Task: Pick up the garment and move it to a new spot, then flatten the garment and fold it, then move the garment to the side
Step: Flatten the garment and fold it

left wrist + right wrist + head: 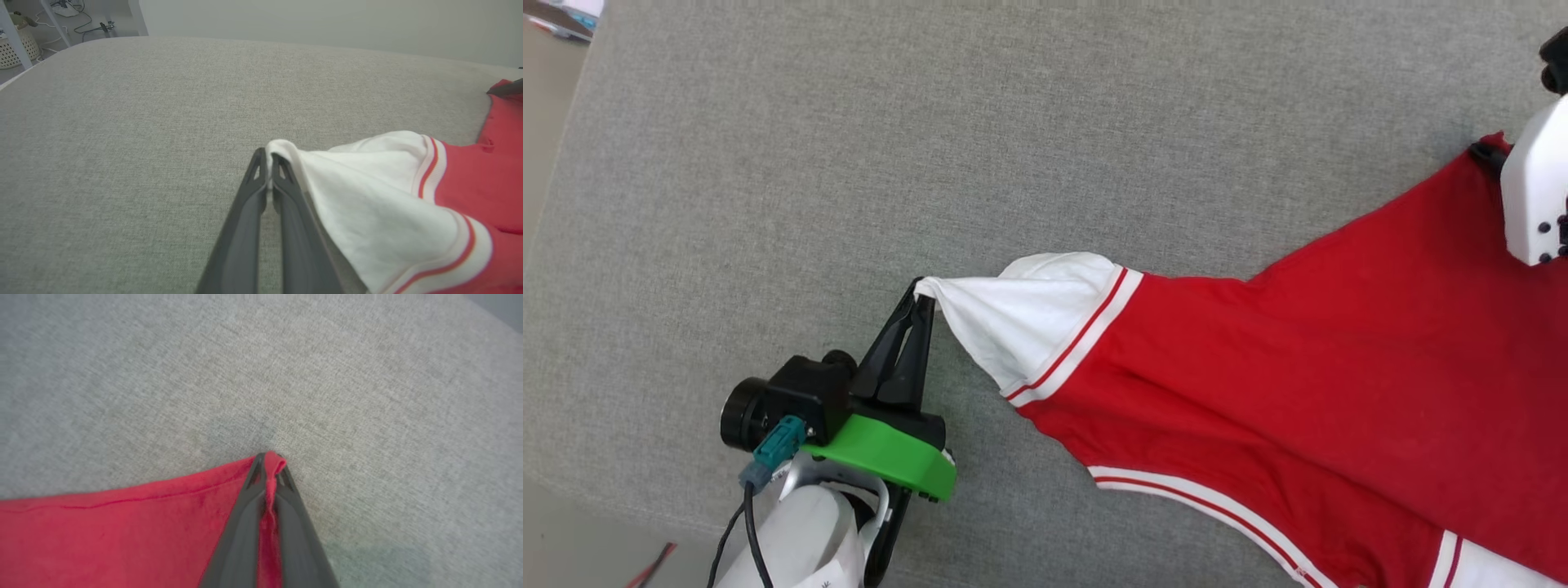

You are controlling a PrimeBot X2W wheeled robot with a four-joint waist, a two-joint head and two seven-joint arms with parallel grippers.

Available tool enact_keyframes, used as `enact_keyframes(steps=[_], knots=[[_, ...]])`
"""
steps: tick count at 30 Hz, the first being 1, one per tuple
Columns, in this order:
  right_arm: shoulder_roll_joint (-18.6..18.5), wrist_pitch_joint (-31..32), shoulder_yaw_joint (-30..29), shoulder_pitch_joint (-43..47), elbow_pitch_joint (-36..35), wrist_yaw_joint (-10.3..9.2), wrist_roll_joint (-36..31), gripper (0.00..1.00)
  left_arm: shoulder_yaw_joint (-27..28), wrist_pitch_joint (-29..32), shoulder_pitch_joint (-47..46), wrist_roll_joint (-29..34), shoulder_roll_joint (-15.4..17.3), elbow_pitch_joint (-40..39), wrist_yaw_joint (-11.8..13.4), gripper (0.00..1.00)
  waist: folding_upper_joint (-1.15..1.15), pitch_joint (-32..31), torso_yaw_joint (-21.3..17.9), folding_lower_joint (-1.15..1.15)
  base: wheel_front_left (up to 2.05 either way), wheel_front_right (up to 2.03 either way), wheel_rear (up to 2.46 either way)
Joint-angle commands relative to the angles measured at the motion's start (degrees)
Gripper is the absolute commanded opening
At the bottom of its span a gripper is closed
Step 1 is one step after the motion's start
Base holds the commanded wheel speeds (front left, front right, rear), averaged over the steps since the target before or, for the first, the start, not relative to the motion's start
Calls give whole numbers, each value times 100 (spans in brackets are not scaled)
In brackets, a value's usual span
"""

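The garment (pixel 1298 367) is a red jersey with white sleeves and red-and-white trim, stretched over the grey cushion from centre to the right edge. My left gripper (pixel 923 290) is shut on the tip of a white sleeve (pixel 367 196), its dark fingers (pixel 253 196) pinching the fabric just above the surface. My right gripper (pixel 269 457) is shut on a red corner of the garment (pixel 122 531), with cloth bunched between its fingers. In the head view only the right arm's white housing (pixel 1535 188) shows at the right edge, over that corner.
The grey fabric surface (pixel 931 122) spreads wide to the left and top of the garment. Its left edge drops to a pale floor (pixel 539 122). A wicker basket (pixel 14 45) and cables stand beyond the far corner in the left wrist view.
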Motion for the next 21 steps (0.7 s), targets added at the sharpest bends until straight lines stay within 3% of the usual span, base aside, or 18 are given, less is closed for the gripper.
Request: enact_keyframes(steps=[1,6,12,21], knots=[[23,-259,97,258,58,2,41,0,56,-30,-38,96,10,28,-26,0,0,-243,-136,0,0,0,0],[-128,-1450,-55,291,-261,2,101,0,195,-37,-11,150,88,44,-25,0,0,-697,-333,0,0,0,0],[-282,-2456,-494,513,-679,2,109,0,438,-39,-273,238,243,-206,-6,0,0,-1095,-552,0,0,0,0],[150,-2924,-1270,769,-1524,2,-316,0,664,311,-1830,402,579,-519,-217,0,0,-1152,-948,0,0,0,0]])
